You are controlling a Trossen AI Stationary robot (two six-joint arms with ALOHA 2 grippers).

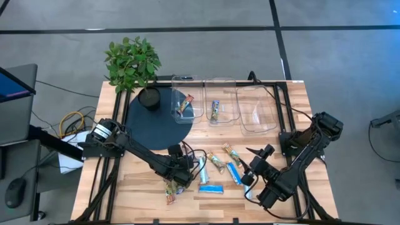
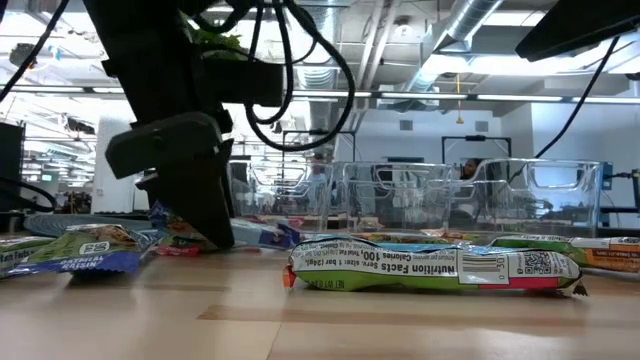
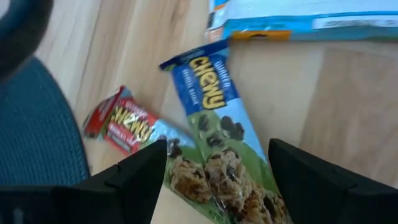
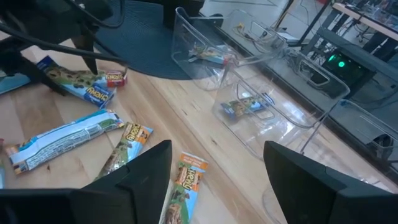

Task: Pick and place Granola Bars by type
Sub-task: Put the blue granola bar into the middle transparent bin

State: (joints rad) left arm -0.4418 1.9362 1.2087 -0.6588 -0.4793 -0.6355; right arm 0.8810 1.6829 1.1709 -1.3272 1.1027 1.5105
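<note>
The left tool point(image 3: 214, 177) stands released, straddling a blue Chewy granola bar point(image 3: 217, 134) on the table point(image 3: 348, 106). The bar looks light, its foil slippery; grip across the middle. The right tool point(image 4: 214, 180) waits released.

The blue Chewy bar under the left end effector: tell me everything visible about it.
The blue Chewy bar is a flat, glossy foil-wrapped bar: blue at one end with yellow "Chewy" lettering, green lower down with a printed picture of chocolate-chip granola. It lies flat on the wooden table, its picture end between the open fingers of the left end effector, not gripped. A smaller red Chewy bar lies against its side.
</note>
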